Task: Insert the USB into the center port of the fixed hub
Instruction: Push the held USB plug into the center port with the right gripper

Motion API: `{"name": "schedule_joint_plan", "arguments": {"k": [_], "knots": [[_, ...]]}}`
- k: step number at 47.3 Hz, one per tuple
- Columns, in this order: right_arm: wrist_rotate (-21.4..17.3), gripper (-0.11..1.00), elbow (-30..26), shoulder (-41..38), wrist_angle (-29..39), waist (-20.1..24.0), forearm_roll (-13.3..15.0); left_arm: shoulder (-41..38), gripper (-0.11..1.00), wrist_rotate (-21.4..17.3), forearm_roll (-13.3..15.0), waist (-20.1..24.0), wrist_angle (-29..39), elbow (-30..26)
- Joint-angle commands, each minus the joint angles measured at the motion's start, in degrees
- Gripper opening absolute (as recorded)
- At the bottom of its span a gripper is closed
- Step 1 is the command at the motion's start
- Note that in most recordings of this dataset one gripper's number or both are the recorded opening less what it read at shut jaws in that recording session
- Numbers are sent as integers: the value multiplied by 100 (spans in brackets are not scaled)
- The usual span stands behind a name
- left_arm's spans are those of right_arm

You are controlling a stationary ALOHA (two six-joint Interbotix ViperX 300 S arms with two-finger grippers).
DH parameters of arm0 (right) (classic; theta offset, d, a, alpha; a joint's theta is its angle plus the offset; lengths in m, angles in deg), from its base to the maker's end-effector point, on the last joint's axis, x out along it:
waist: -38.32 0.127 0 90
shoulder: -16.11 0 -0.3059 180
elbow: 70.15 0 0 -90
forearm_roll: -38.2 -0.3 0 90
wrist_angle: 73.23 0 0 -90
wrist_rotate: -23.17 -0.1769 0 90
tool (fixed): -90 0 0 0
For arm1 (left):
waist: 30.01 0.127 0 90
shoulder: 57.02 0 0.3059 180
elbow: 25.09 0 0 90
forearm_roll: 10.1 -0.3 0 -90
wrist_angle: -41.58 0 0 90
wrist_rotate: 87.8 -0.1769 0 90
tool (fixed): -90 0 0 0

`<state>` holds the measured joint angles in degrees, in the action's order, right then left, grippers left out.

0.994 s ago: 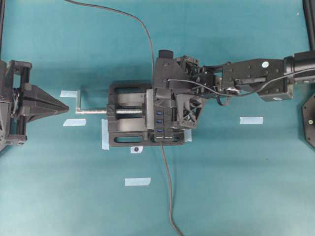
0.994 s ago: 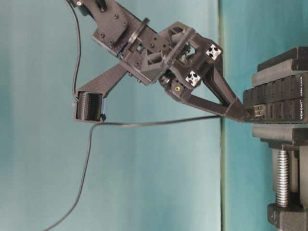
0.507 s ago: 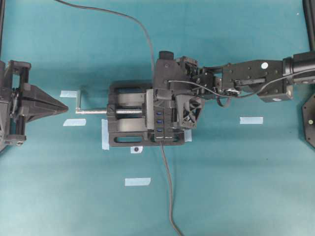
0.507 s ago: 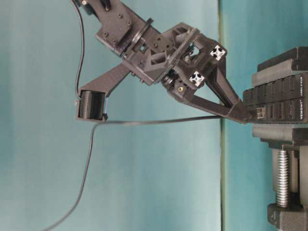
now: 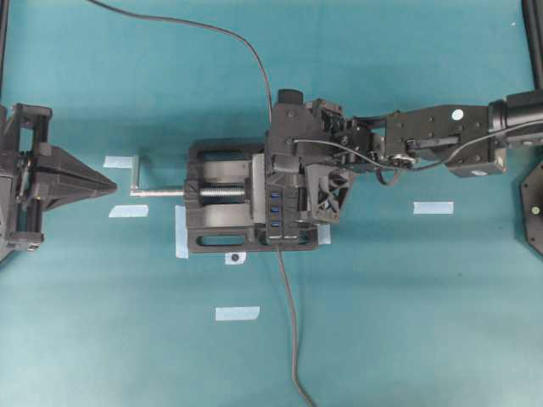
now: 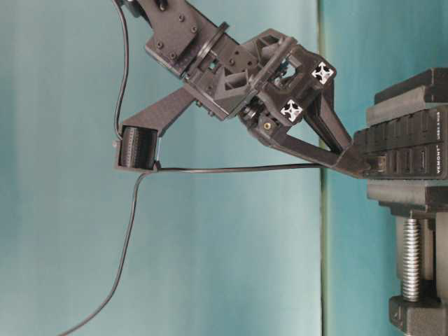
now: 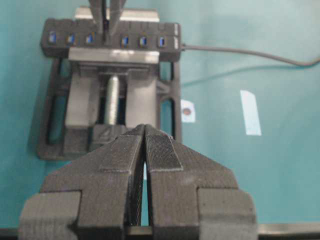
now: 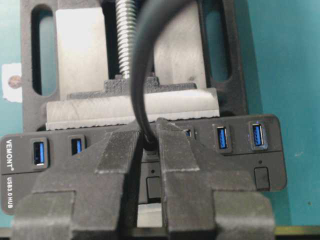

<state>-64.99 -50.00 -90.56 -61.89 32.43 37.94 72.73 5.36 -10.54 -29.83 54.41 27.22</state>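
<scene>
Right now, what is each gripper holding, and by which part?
Right gripper pinches the USB at its plug end, where the cable exits, at the fixed hub. Left gripper is shut, holding nothing.

This is a robotics lab bench. A teal mat (image 5: 407, 322) covers the table, with bits of pale tape (image 5: 237, 314) stuck on as markers, a black vise (image 5: 222, 209) fixed at the middle, and black robot arms at left and right.

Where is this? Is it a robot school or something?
Probably a robot test lab. Two robot arms face each other over a teal table, tape marks dot it, and a vise clamps a USB hub for practice.
</scene>
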Motion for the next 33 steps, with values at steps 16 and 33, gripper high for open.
{"name": "schedule_joint_plan", "arguments": {"k": [16, 33], "knots": [[0, 7, -9, 18, 9, -53, -9, -18, 1, 0, -9, 18, -44, -70], [0, 7, 62, -105, 105, -53, -35, -18, 1, 0, -9, 18, -44, -70]]}}
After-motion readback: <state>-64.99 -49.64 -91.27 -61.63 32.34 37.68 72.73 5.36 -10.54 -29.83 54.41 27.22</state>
